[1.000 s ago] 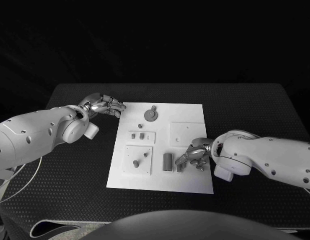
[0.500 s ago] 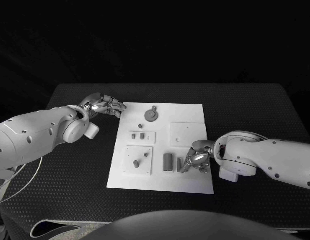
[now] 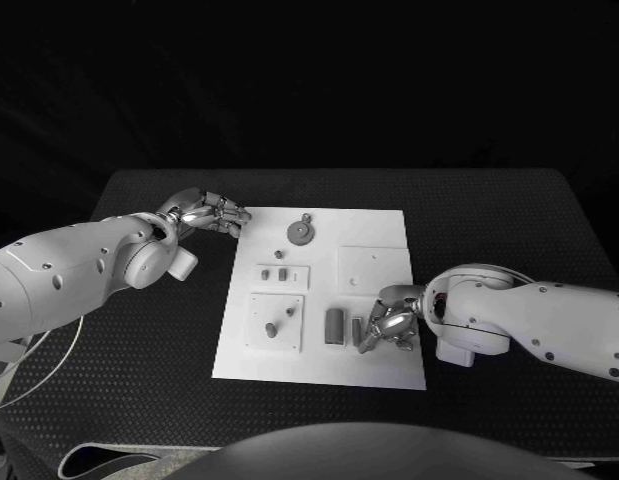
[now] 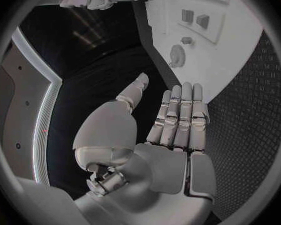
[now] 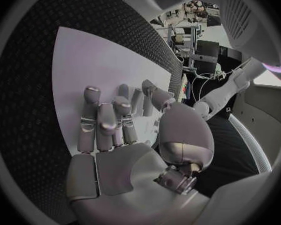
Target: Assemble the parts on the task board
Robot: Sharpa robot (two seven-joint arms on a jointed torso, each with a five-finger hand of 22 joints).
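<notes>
Head view: you are seeing the task board (image 3: 374,225) lying mid-table, right hand (image 3: 390,325) hovering over its grey parts (image 3: 335,324); grasp unclear. Left wrist view: left hand (image 4: 172,130) is holding nothing, fingers straight, beside the board's edge.

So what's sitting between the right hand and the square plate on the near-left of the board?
In the head view, a grey block lies flat on the task board between the right hand and the square plate.

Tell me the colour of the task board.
White. The task board shows best in the head view, against the black table.
</notes>
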